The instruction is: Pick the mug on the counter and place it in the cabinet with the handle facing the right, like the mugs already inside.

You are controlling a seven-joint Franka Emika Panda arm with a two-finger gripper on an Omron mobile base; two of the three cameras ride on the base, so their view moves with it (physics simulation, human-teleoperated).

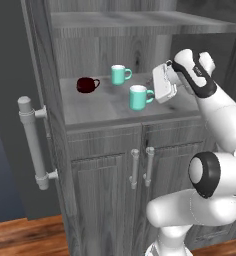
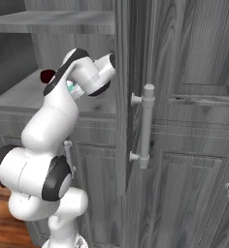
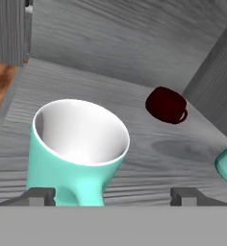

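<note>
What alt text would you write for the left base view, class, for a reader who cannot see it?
A teal mug stands on the shelf of a grey cabinet, its handle pointing right toward the robot's gripper, whose jaws are beside it. Further back stand a second teal mug and a dark red mug.

A reddish-brown wooden floor [image 1: 20, 239] of long planks shows at the lower left of the left base view. It appears again as a small patch at the left edge of the right base view and of the hand view. A plain, dark blue-grey wall [image 1: 5, 100] rises above it.
</note>
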